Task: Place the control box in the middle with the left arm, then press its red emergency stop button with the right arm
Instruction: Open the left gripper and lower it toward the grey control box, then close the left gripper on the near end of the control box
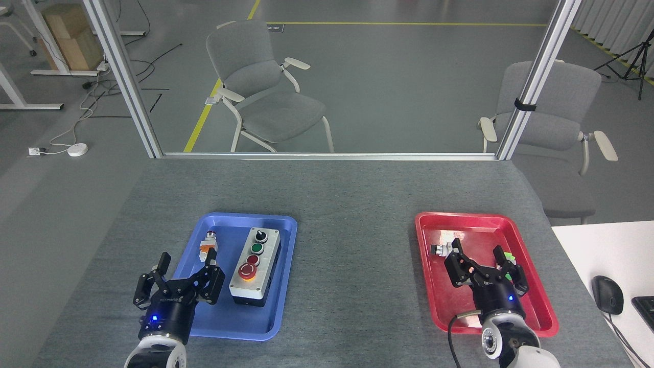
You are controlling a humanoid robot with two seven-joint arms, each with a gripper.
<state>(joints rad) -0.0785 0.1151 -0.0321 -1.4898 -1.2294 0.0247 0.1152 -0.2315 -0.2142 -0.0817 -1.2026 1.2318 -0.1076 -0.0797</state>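
Note:
The control box (255,266), light grey with a black base, lies lengthwise in the blue tray (230,322). Its top carries a black knob, a green button, a small red button and the red emergency stop button (248,272) nearest me. The middle (352,255) is bare grey tabletop between the two trays. My left gripper (188,262) stands open at the blue tray's near left edge, just left of the box and not touching it. Over the red tray (536,301) my right gripper (479,251) is open, with nothing between its fingers.
A small white-orange switch part (209,244) lies in the blue tray left of the box. The red tray holds a small switch part (442,248) and something green behind my right fingers. A white desk with a mouse (607,294) adjoins on the right. Chairs stand beyond the table's far frame.

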